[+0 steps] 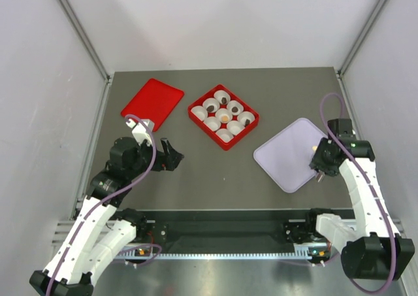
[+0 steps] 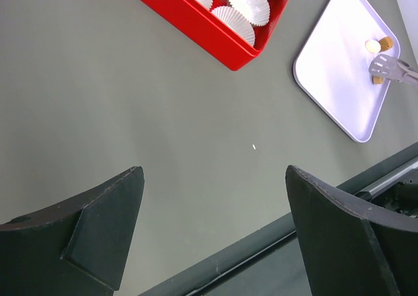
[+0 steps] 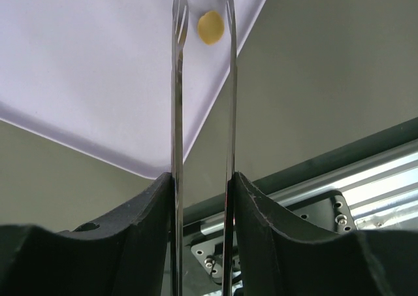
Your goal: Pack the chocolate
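I cannot tell from the right wrist camera whether the tweezers actually pinch the pale yellow chocolate lying between their blades, and the tips run off the top edge. The right claw is clamped on those tweezers, one blade against each finger. That piece lies on the lilac tray, which sits to the right of the red box.

The left wrist camera adds three small tan pieces near one corner of the tray, with the metal tips among them, all too small to read closely. Only the overhead view shows the whole box. It holds nine white paper cups; a few have dark pieces in them and the centre one has a tan piece.

The left claw stands wide open and holds nothing, over bare bench on the near left of the box. A red lid lies flat to the left of the box.
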You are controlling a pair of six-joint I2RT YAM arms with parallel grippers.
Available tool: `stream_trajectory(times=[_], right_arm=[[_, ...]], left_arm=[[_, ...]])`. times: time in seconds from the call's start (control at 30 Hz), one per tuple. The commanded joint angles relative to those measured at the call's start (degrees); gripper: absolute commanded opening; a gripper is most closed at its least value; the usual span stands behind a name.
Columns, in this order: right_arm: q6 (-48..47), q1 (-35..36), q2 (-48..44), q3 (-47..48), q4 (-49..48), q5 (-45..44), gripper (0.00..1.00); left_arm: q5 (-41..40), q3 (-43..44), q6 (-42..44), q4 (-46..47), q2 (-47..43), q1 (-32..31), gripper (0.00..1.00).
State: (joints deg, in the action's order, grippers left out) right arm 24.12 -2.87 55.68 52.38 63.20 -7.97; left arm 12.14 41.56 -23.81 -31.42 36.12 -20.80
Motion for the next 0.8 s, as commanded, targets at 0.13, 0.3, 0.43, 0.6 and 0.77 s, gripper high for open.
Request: stream_trajectory(times=[0.13, 0.3, 0.43, 0.6, 0.77], right_arm=[[1.81, -0.64, -2.15, 0.79, 2.72, 1.19, 0.40], [0.32, -0.64, -3.03, 1.50, 3.69, 2.17, 0.40], [0.14, -0.64, -3.21, 0.97, 3.07, 2.61, 0.37], [-0.39, -0.64, -3.12, 1.06, 2.54, 3.31, 0.33], [-1.00, -0.64, -3.12, 1.23, 0.96, 5.06, 0.29]], left_arm=[[0.43, 0.01, 0.43, 2.42, -0.52, -0.30, 0.95], [0.43, 0.01, 0.43, 2.33, -0.61, -0.30, 0.95], [0.34, 0.01, 0.43, 2.42, -0.87, -0.30, 0.95], [0.34, 0.01, 0.43, 2.33, -0.87, -0.30, 0.95], [0.34, 0.01, 0.43, 2.41, -0.87, -0.21, 0.95]])
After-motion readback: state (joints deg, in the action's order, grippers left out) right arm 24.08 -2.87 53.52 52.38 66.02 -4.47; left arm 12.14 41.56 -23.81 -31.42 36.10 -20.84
